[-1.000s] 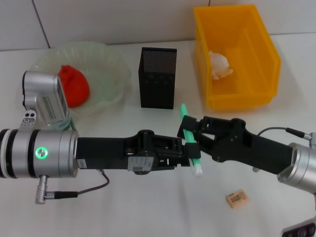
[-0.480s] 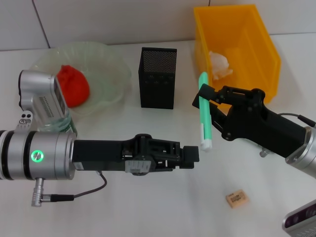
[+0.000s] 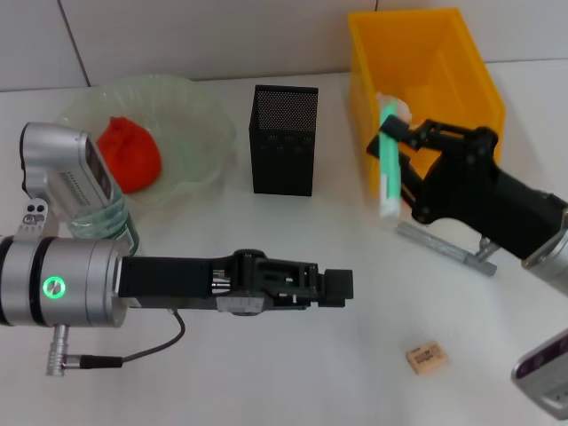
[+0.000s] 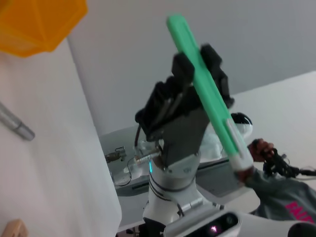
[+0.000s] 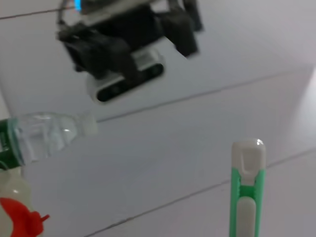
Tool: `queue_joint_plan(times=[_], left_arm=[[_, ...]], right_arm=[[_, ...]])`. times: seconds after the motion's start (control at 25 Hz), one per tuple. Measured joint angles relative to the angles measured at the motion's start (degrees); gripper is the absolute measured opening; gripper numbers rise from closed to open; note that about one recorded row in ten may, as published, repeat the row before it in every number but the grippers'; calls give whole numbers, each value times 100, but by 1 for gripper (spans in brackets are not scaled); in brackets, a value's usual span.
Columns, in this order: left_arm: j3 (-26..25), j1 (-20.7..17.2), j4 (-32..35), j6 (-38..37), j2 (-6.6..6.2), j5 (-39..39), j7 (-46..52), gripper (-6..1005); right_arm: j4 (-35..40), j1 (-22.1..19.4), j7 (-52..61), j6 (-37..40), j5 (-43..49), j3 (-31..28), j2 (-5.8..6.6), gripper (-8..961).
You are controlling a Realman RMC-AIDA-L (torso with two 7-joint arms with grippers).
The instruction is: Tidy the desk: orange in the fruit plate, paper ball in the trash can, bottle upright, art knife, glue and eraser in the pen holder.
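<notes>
1. A white desk (image 3: 266, 373) is lying under a pale tiled wall, carrying a pen holder (image 3: 284, 140) at centre back, a fruit plate (image 3: 200, 120) with the orange (image 3: 129, 153) at back left, and a trash can (image 3: 426, 98) with the paper ball (image 3: 395, 102) at back right.
2. Bare desk is lying open in front of the pen holder; the eraser (image 3: 426, 357) and a grey metal tool (image 3: 444, 248) are lying near the right edge.
3. The right end effector (image 3: 397, 169) is pinching the green-and-white knife (image 3: 388, 160) near its middle, in the air before the trash can, its long axis nearly upright, white end down.
4. The left end effector (image 3: 342, 286) is reaching along the desk; its fingers are partly open.
5. The bottle (image 3: 98, 222) is sitting partly hidden behind the left arm.
</notes>
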State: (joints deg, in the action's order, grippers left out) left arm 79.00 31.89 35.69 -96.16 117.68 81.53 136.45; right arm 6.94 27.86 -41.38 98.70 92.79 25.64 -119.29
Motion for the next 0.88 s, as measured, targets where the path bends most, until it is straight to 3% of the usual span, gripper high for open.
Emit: queue_joint_plan(times=[0.4, 0.6, 0.88], left_arm=[[-3, -137, 315, -212, 18, 6, -2068, 430], [-454, -707, 895, -72, 39, 37, -3751, 647], [-949, -1373, 1059, 398, 72, 81, -6166, 648]], right_arm=[[151, 251, 2613, -149, -269, -408, 2, 182], [178, 467, 4114, -523, -471, -477, -3, 182], [-186, 943, 5094, -1311, -833, -462, -32, 182]])
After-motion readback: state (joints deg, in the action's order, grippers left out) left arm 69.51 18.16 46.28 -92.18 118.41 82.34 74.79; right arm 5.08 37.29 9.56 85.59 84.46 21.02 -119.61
